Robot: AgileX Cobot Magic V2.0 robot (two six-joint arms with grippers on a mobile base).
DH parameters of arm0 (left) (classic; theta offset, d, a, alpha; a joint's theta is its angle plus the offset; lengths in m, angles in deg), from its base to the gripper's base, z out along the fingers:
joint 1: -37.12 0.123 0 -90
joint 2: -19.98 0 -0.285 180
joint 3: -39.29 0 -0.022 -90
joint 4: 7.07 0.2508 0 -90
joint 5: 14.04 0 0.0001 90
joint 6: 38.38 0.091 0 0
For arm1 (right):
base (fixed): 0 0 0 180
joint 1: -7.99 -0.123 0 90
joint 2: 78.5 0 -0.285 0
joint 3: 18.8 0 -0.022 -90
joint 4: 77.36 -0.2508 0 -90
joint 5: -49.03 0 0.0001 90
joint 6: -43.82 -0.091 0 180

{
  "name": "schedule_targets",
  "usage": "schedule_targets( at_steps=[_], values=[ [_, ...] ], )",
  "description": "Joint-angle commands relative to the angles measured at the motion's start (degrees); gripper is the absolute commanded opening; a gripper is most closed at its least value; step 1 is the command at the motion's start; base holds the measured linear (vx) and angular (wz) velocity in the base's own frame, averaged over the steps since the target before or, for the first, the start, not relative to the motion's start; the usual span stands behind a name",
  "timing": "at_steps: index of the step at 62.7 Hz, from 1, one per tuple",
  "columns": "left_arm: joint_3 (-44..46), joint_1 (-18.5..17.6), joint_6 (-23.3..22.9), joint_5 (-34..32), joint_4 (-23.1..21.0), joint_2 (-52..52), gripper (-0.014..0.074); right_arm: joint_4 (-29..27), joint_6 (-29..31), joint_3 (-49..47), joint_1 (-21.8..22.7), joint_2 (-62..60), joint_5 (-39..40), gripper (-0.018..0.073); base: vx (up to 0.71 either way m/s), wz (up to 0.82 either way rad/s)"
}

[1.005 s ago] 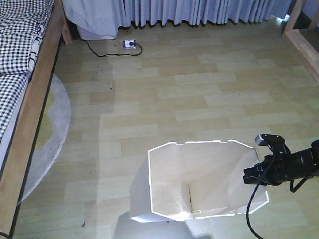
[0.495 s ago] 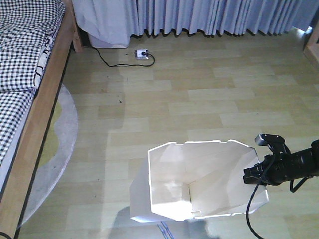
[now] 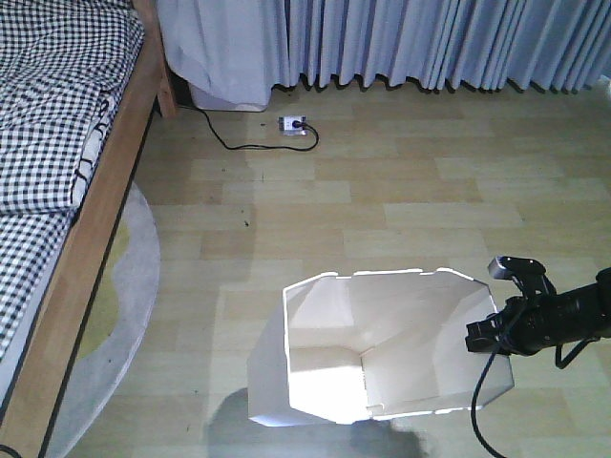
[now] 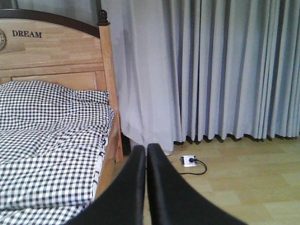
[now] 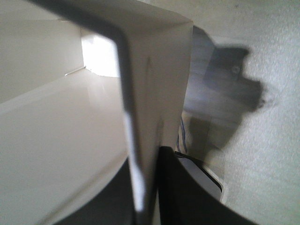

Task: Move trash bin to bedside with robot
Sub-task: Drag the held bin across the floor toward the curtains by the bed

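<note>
The white trash bin (image 3: 410,334) hangs tilted low in the front view, its cream inside facing me. My right gripper (image 3: 492,336) is shut on the right side of its thin rim. In the right wrist view that gripper (image 5: 150,187) has the trash bin's rim (image 5: 126,93) pinched between its black fingers (image 5: 187,197). My left gripper (image 4: 146,150) is shut on nothing, pointing past the bed. The bedside is at the left: a wooden side rail (image 3: 95,248) under black-and-white checked bedding (image 3: 48,114). The same bedding (image 4: 47,140) and the bed's wooden post (image 4: 105,70) show in the left wrist view.
A round grey rug (image 3: 124,286) lies on the floor by the bed. A white power strip (image 3: 294,124) with a black cable (image 3: 239,145) sits near the grey curtains (image 3: 430,43). The headboard (image 4: 56,51) reads "DREAM". Wood-look floor (image 3: 401,200) lies between the bin and the curtains.
The floor, power strip and bed have slid down and to the right in the front view, so the bed shows larger. The bin and right gripper keep their place in the frame.
</note>
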Motion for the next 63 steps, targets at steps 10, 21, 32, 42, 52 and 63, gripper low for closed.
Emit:
schedule_targets(
  at_steps=[10, 21, 32, 42, 52, 63],
  values=[
    [-0.67, -0.36, -0.79, -4.24, -0.54, -0.43, -0.0006, -2.5, -0.11, -0.5, 0.37, -3.81, -13.5, -0.0004, 0.31, 0.0],
    [-0.67, -0.36, -0.79, -4.24, -0.54, -0.43, -0.0006, -2.5, -0.11, -0.5, 0.37, -3.81, -13.5, -0.0004, 0.3, -0.04],
    [-0.67, -0.36, -0.79, -4.24, -0.54, -0.43, -0.0006, -2.5, -0.11, -0.5, 0.37, -3.81, -13.5, -0.0004, 0.29, -0.03],
    [-0.67, -0.36, -0.79, -4.24, -0.54, -0.43, -0.0006, -2.56, -0.11, -0.5, 0.37, -3.81, -13.5, -0.0004, 0.27, -0.02],
    [-0.67, -0.36, -0.79, -4.24, -0.54, -0.43, -0.0006, -2.56, -0.11, -0.5, 0.37, -3.81, -13.5, -0.0004, 0.24, 0.0],
    [-0.67, -0.36, -0.79, -4.24, -0.54, -0.43, -0.0006, -2.56, -0.11, -0.5, 0.37, -3.81, -13.5, -0.0004, 0.2, 0.02]
  ],
)
